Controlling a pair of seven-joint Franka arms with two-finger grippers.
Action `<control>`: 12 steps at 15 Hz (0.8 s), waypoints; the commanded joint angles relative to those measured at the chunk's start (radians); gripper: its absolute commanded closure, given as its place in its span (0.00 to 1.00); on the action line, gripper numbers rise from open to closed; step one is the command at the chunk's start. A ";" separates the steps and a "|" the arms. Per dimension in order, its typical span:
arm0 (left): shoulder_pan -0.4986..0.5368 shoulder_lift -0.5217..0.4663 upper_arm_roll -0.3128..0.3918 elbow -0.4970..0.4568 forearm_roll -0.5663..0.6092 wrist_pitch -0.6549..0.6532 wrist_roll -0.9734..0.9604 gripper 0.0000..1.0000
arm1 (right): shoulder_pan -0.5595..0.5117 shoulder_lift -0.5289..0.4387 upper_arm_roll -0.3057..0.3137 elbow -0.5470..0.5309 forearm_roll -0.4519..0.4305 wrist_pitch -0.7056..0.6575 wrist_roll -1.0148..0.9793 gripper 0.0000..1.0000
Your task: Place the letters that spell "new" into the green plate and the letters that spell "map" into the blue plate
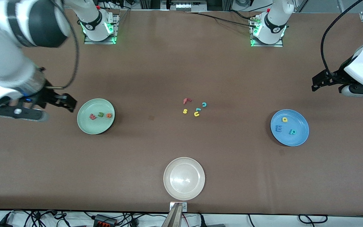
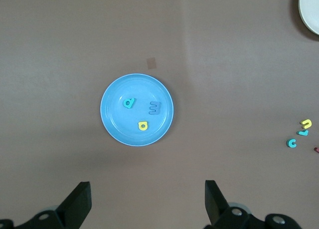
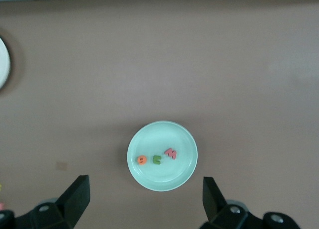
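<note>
Both tools hang released and empty: the left tool (image 1: 316, 84) near the blue plate (image 1: 299, 138), which holds m, a and p, the right tool (image 1: 69, 103) beside the green plate (image 1: 85, 124), holding n, e and w. Both words look sorted, so the best move is probably keeping clear of the plates.

Brown table (image 1: 181, 69): three plates (image 1: 184, 178), loose letters (image 1: 195, 107).
</note>
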 commanded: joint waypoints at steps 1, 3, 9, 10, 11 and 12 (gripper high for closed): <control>-0.002 0.008 -0.001 0.025 0.020 -0.021 0.012 0.00 | -0.223 -0.080 0.171 0.000 -0.012 -0.015 -0.003 0.00; -0.002 0.008 -0.001 0.025 0.020 -0.021 0.012 0.00 | -0.427 -0.133 0.321 -0.003 -0.012 -0.076 -0.066 0.00; -0.001 0.008 -0.015 0.025 0.020 -0.024 0.011 0.00 | -0.635 -0.217 0.451 -0.001 -0.038 -0.133 -0.258 0.00; -0.001 0.010 -0.015 0.026 0.022 -0.018 0.011 0.00 | -0.637 -0.219 0.449 -0.001 -0.057 -0.136 -0.270 0.00; -0.002 0.011 -0.017 0.026 0.022 -0.015 0.011 0.00 | -0.637 -0.219 0.449 -0.010 -0.064 -0.136 -0.296 0.00; -0.004 0.010 -0.017 0.026 0.022 -0.015 0.006 0.00 | -0.635 -0.225 0.442 -0.030 -0.066 -0.135 -0.313 0.00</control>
